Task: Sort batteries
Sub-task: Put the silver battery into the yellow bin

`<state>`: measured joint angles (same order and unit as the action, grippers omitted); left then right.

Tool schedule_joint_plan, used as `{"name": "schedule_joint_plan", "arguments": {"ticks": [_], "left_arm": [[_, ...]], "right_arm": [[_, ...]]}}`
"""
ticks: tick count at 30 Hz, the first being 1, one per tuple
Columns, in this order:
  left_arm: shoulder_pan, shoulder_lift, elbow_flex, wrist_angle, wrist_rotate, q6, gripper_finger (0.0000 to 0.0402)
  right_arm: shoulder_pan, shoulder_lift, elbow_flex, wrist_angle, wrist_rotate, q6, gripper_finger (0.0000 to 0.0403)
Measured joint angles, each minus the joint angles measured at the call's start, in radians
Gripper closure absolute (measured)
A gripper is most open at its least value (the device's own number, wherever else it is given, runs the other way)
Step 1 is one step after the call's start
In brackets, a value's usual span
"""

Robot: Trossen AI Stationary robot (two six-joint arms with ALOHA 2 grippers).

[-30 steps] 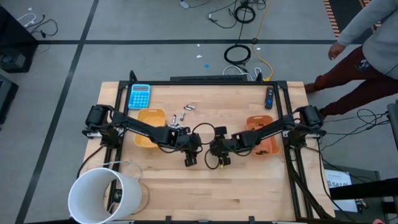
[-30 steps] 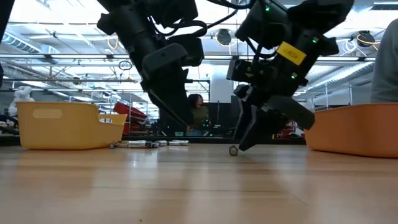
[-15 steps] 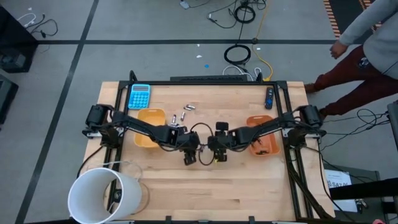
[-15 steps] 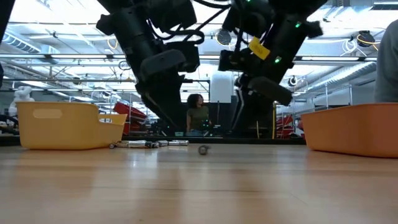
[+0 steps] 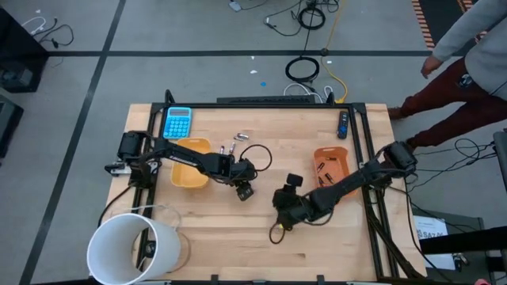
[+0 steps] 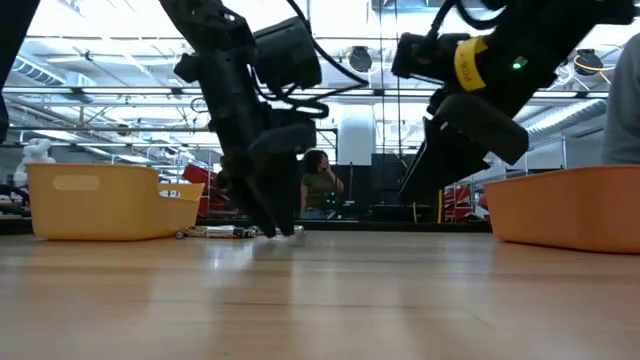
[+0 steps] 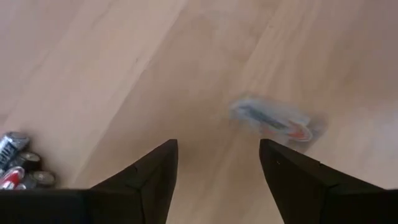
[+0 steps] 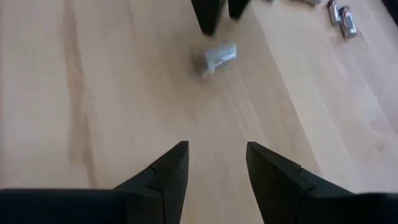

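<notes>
Left gripper: the left gripper hangs low over the pale wooden tabletop, its two dark fingers spread apart and holding nothing. It now sits closer to the yellow plastic tray than it did a second ago.

Loose battery: one small silvery-grey cylindrical battery lies on its side on the bare wood just ahead of the left gripper's fingertips, not between them. It shows blurred in the left wrist view and may be rolling. A second ago a battery lay by the right gripper instead.

Right gripper: the right gripper hovers nearer the front edge of the tabletop, fingers parted and empty. It has pulled back from the middle, where it stood close to the left gripper earlier.

Same battery from the right: in the right wrist view that battery lies well ahead of the right gripper, just beside the left gripper's fingertips.

Battery pile: a cluster of small grey and darker batteries rests on the wood beyond the left gripper, between it and the far edge.

Trays: the yellow tray stands beside the left arm and an orange plastic tray beside the right arm, likely one for each kind of battery.

Likely reason: the left gripper seems lined up to pick the loose battery, with the right arm cleared out of its way.

Other items: a blue calculator lies at the far left corner.
</notes>
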<state>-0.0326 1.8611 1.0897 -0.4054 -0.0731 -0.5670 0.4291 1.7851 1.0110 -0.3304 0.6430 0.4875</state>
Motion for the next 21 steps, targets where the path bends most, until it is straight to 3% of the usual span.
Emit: {"name": "schedule_joint_plan", "arguments": {"ticks": [7,11,14,21], "left_arm": [[0.0,0.006,0.0,0.004,-0.007,0.006,0.0164],[-0.012,0.003,0.002,0.003,0.05,0.037,0.0164],[-0.044,0.003,0.006,0.006,0.073,0.088,0.0164],[-0.063,0.002,0.006,0.017,0.072,0.157,0.0164]], "right_arm": [[0.027,0.0,-0.024,0.033,0.031,0.055,0.025],[0.022,0.023,-0.082,0.106,-0.074,0.104,0.025],[0.049,0.052,-0.128,0.124,-0.01,0.103,0.025],[0.057,0.056,-0.143,0.14,-0.043,0.106,0.025]]}}
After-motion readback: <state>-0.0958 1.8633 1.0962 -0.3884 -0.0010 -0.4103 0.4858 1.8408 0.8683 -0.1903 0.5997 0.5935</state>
